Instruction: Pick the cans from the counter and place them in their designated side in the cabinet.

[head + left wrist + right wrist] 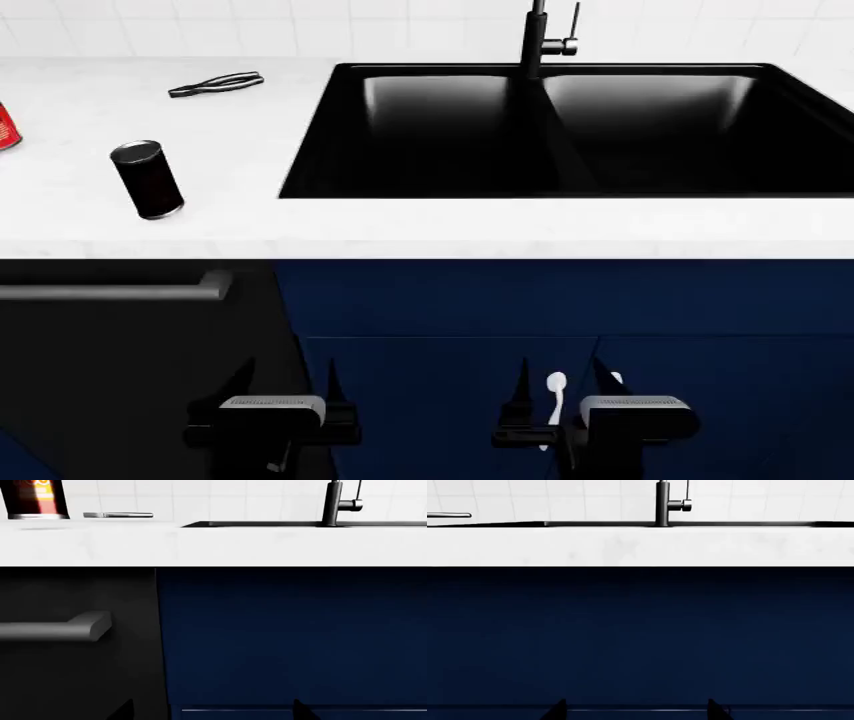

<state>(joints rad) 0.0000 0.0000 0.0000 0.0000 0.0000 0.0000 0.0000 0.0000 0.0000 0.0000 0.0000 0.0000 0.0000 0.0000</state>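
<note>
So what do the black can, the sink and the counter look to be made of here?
Black can: probably metal, judging by the silvery rimmed top, with a dark glossy wrap around the side. Sink: black with a soft satin sheen; it could be coated metal or composite, the look leaves that open. Counter: white with faint grey veining, like polished marble or a stone imitation.

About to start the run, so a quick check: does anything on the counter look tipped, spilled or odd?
Nothing stands out. The black can stands upright on the counter, the red can is cut off by the head view's edge, and the tongs lie flat near the wall. No spill shows.
</note>
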